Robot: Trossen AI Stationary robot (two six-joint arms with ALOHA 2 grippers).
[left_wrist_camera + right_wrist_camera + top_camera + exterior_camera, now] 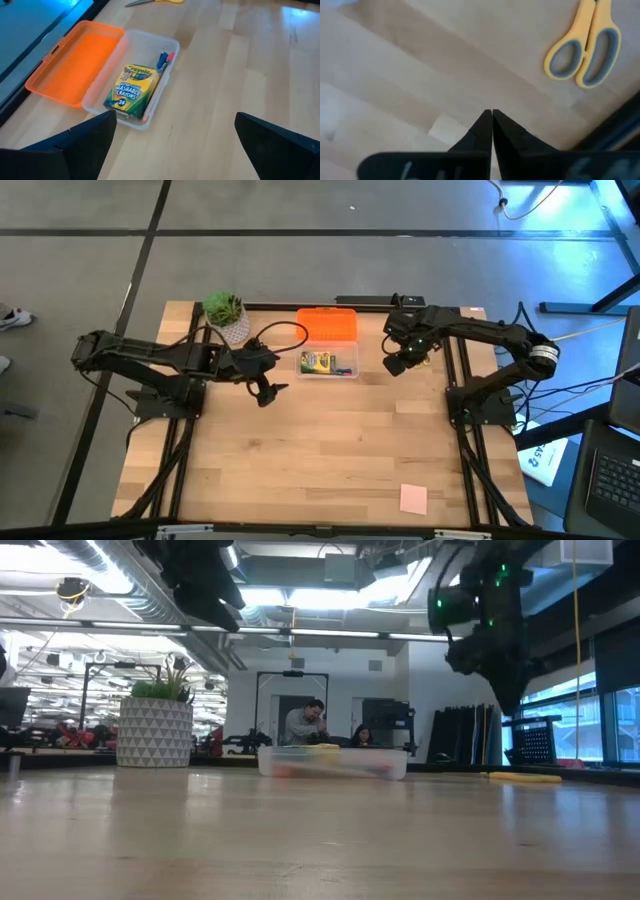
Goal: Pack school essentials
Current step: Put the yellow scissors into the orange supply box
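A clear case [328, 364] lies at the far middle of the table with its orange lid [75, 62] folded open. In it lie a green-yellow crayon box [131, 90], a small blue piece [161, 60] and a red-tipped pencil [170, 56]. My left gripper [175, 116] hangs open in the air to the case's left, near side. Yellow-handled scissors [585, 50] lie flat on the table at the far right. My right gripper [492, 113] points down, shut and empty, above bare wood beside the scissors. A pink note pad [413, 498] lies at the near right.
A small green potted plant [227, 315] stands at the far left, left of the case. Bare wood fills the middle and near part of the table [330, 450]. People sit in the room beyond the far edge.
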